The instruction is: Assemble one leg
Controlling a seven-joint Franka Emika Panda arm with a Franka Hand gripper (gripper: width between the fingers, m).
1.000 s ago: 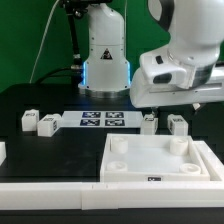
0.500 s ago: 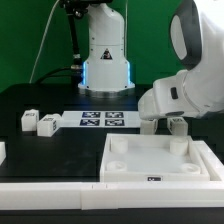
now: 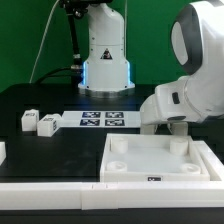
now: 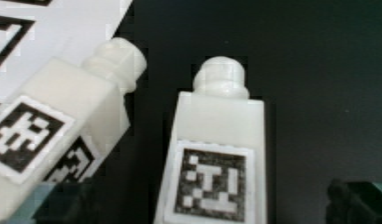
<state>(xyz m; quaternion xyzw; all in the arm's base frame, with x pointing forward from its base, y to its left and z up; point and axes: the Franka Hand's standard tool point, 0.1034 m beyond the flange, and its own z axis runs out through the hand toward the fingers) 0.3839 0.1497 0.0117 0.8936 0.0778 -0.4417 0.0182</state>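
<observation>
Exterior view, nearest first: the big white tray piece (image 3: 155, 160) fills the lower right of the frame. A small dark sticker (image 3: 152, 180) on its front edge is too small to read.

Just behind it, right of centre, the arm (image 3: 185, 95) hangs low over the black table (image 3: 60, 145) and the gripper is partly visible in this view.

The wrist view looks down at a slant on the leg (image 4: 214, 150), which lies flat with its square tag face up. Its long axis runs from the tagged block end to the rounded peg tip. A second leg (image 4: 63, 115) lies just beside it, at an angle to it, with a dark gap between them.

Dark shapes either side of the tagged end look like the gripper (image 4: 206, 200) fingertips, apart and clamped on nothing. The leg sits directly beneath, its long axis across the closing line.

Two more legs (image 3: 37, 122) sit mid-left, close together. The marker board (image 3: 103, 120) lies at centre.

Far back, the robot base (image 3: 105, 60) shows a warning triangle (image 3: 103, 55). No text is readable.
</observation>
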